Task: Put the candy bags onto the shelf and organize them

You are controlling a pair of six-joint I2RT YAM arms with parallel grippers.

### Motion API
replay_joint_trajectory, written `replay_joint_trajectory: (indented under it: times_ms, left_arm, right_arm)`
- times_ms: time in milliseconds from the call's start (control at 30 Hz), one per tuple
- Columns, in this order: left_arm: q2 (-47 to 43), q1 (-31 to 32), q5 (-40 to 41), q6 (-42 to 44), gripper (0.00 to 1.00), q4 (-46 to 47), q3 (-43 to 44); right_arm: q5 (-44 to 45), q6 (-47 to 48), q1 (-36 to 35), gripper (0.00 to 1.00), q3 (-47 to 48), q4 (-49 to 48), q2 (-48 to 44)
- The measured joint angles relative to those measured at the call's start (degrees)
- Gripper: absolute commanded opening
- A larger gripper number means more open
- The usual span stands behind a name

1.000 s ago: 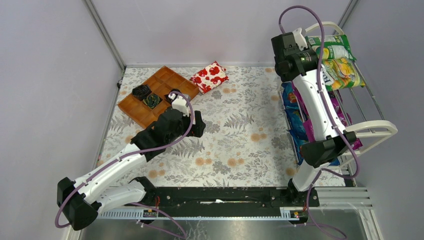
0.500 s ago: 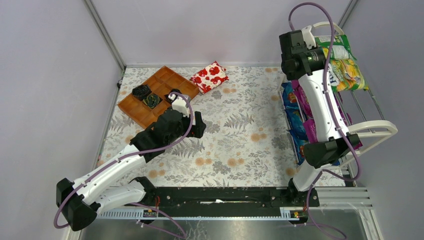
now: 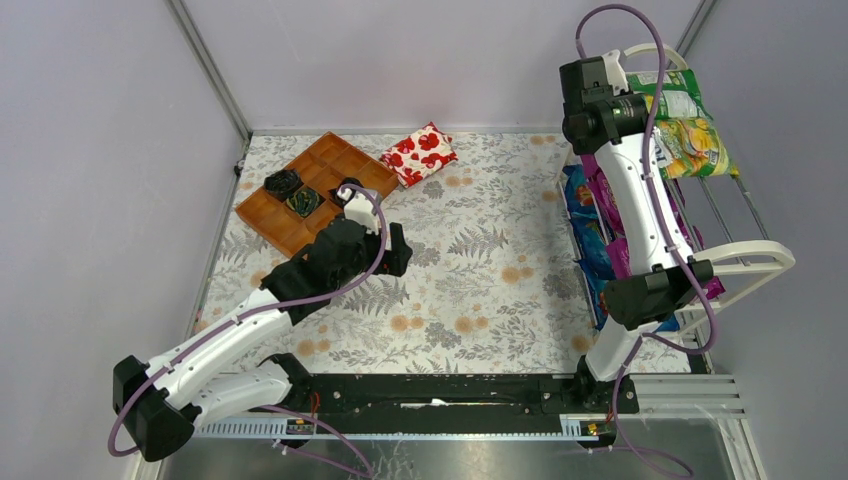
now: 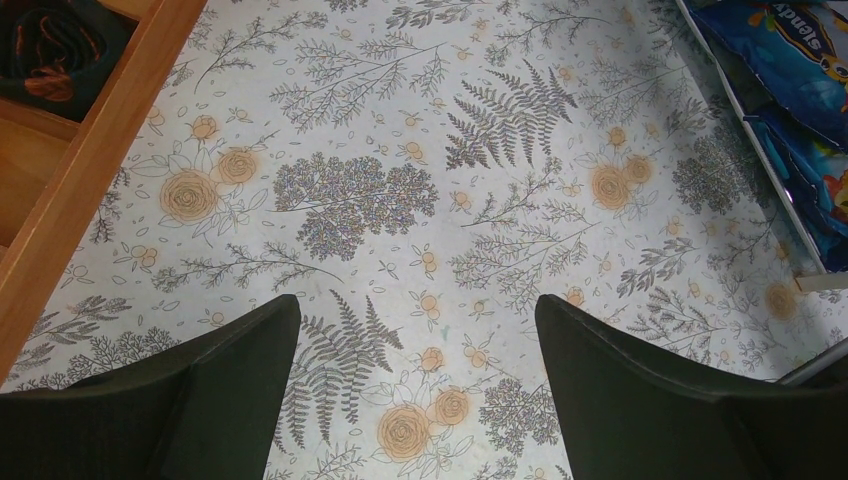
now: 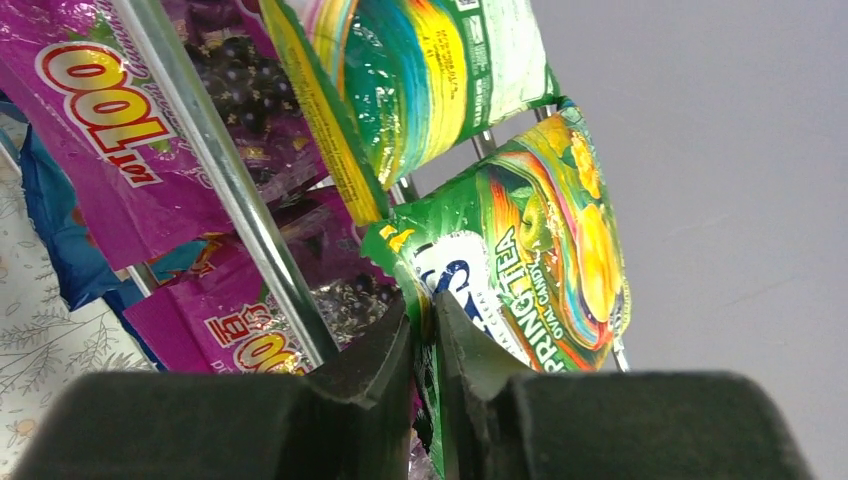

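Observation:
The white wire shelf (image 3: 752, 252) stands at the right. Two green-and-white candy bags (image 3: 690, 145) lie on its top tier; the farther one (image 3: 672, 92) sits behind. My right gripper (image 5: 423, 305) is starting to open at the near edge of the nearer green bag (image 5: 540, 260), up at the top tier (image 3: 640, 110). The other green bag (image 5: 420, 80) lies beside it. Purple candy bags (image 5: 100, 130) rest on the tier below, also seen from above (image 3: 618, 215). My left gripper (image 4: 415, 330) is open and empty, well above the floral tabletop (image 3: 395, 250).
Blue bags (image 3: 585, 245) fill the shelf's lowest tier, also in the left wrist view (image 4: 795, 60). A brown compartment tray (image 3: 345, 165) with dark items sits at the back left. A red-and-white flowered packet (image 3: 420, 152) lies just to the right of it. Grey walls close in on both sides.
My right gripper has carried the nearer green bag to the right and set it further onto the top tier. The left arm has not moved.

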State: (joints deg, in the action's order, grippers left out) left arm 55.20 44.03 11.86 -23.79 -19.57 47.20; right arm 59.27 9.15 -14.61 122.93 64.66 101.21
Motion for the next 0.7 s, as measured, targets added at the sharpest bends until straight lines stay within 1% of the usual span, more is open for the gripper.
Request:
replay_joint_trajectory:
  times_ms: [167,400,467,500,567,600,633,700]
  left_arm:
    - [0.26,-0.15,0.0,0.0,0.92,-0.02,0.0]
    - [1.6,-0.81,-0.09,0.0,0.92,0.04,0.0]
    - [2.14,-0.92,-0.17,-0.02,0.92,0.02,0.0]
    - [2.38,-0.98,-0.28,-0.02,0.92,0.02,0.0]
    - [2.93,-1.07,-0.55,-0.09,0.93,0.0,0.0]
    - [3.15,-1.22,-0.7,-0.15,0.95,0.0,0.0]
    - [3.37,-1.29,-0.72,-0.22,0.95,-0.04,0.0]
    - [3.78,-1.62,-0.85,-0.39,0.97,-0.07,0.02]
  right_arm:
    - [-1.64,0.26,0.0,0.23,-1.38,-1.33,0.0]
    - [-1.84,1.14,0.0,0.56,-0.7,-2.67,-0.02]
    - [-1.97,1.09,0.0,0.67,0.48,-2.6,-0.02]
    - [-2.21,1.01,-0.04,0.74,1.22,-2.45,-0.02]
    - [-2.89,0.52,-0.31,0.92,2.34,-2.36,-0.31]
    - [-3.32,0.0,-0.46,0.99,2.54,-2.34,-0.72]
    - [-3.69,-0.2,-0.7,1.0,2.49,-2.49,-1.55]
    - [-7.45,-1.42,-1.22,1.0,1.38,-2.69,-4.33]
